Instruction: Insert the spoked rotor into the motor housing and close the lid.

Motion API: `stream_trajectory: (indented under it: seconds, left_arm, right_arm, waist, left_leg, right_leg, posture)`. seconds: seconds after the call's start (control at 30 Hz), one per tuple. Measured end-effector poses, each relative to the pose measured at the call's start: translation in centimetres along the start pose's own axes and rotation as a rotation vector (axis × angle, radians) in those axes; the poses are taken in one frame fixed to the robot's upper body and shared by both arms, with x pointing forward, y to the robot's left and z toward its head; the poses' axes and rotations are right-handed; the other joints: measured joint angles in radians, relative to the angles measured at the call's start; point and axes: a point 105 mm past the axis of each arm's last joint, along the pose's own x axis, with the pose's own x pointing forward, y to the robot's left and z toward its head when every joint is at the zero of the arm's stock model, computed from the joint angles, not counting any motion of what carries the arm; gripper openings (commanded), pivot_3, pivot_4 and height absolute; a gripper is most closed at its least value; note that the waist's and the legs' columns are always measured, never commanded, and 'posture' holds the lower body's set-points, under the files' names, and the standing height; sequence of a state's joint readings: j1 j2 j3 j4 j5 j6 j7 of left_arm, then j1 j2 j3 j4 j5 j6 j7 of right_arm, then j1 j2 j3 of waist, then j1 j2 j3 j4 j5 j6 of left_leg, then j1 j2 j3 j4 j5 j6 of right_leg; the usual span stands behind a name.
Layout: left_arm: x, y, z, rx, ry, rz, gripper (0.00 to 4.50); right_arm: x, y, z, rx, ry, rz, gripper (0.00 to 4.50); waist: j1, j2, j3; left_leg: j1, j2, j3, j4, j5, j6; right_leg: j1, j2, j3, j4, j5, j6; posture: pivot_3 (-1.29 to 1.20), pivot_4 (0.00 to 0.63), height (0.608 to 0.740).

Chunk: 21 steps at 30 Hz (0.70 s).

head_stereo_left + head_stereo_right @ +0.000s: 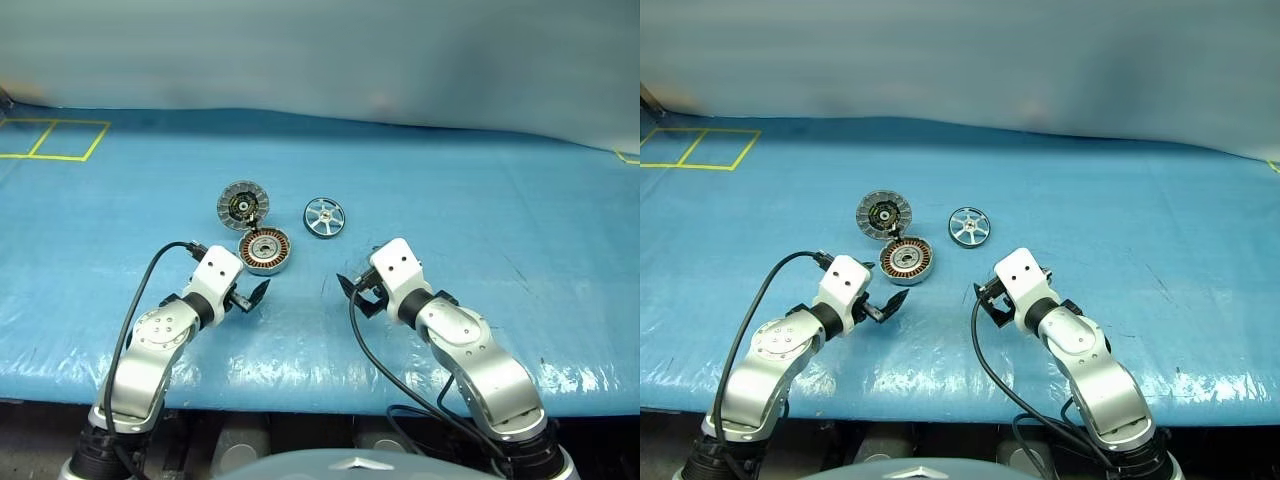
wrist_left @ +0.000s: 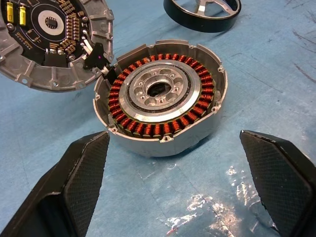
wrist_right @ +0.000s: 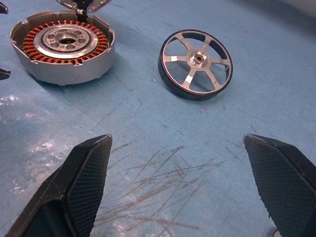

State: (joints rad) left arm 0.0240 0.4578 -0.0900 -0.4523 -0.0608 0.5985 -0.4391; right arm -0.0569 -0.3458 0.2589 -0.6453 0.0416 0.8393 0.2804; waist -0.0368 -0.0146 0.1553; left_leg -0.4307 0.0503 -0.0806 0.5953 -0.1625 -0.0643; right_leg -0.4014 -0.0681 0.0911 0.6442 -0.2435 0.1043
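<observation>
Spoked rotor [image 1: 324,216], motor housing [image 1: 265,250] and lid [image 1: 243,204] are seen grouped on the blue worktop [image 1: 500,200], slightly left of centre in the left eye view. The rotor lies flat and alone, to the right of the other two and apart from them. The housing sits just below the lid, and the two are joined at their rims.

In the left wrist view that junction is resolved: a small dark hinge piece links the lid [image 2: 49,39] to the housing wall [image 2: 163,98], and the lid is laid open with its ribbed face up, yellow components and a dark board being visible at its centre. The copper windings and the empty silver centre of the housing are also made plain there, which the head views give only as an orange ring. A dark arc of the rotor rim [image 2: 202,19] is caught at the upper edge.

In the right wrist view the rotor's six spokes, hub and dark rim [image 3: 195,65] are shown in full, with scratches on the worktop in front of it.

The left pincer [image 1: 256,293] is held with fingers [image 2: 84,182] spread wide just short of the housing, nothing between them. The right pincer [image 1: 352,293] is likewise spread and empty, its fingers [image 3: 84,182] directed toward the rotor, well short of it.
</observation>
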Motion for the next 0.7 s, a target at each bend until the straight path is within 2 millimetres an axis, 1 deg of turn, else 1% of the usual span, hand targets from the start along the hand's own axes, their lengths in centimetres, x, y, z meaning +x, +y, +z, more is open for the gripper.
stream_trajectory:
  seconds: [0.4,0.57,0.67,0.7]
  left_arm:
    - [0.16,-0.28,0.07,0.018,0.016,-0.035,4.5]
    - [0.37,-0.61,0.4,0.032,0.01,-0.058,4.5]
    - [0.41,-0.87,0.61,0.039,-0.006,-0.069,4.5]
    - [0.39,-0.91,0.63,0.04,-0.012,-0.068,4.5]
  right_arm:
    - [0.03,0.0,0.07,0.008,-0.005,-0.005,4.48]
    - [0.05,0.09,0.1,0.011,-0.006,0.002,4.48]
    - [0.27,0.27,0.29,-0.004,0.013,0.036,4.48]
    - [0.48,0.46,0.71,-0.032,0.016,0.068,4.48]
  waist:
    - [0.0,0.0,0.0]
    - [0.0,0.0,0.0]
    - [-0.003,0.0,0.0]
    - [-0.004,0.0,0.0]
  left_leg:
    - [0.0,0.0,0.0,0.0,0.0,0.0]
    - [0.0,0.0,0.0,0.0,0.0,0.0]
    - [0.0,0.0,0.0,0.0,0.0,0.0]
    - [0.0,0.0,0.0,0.0,0.0,0.0]
  right_leg:
    - [0.0,0.0,0.0,0.0,0.0,0.0]
    - [0.0,0.0,0.0,0.0,0.0,0.0]
    - [0.0,0.0,0.0,0.0,0.0,0.0]
    - [0.0,0.0,0.0,0.0,0.0,0.0]
  posture:
    - [0.0,0.15,0.74]
    - [0.0,0.15,0.74]
    - [0.0,0.15,0.74]
    - [0.0,0.15,0.74]
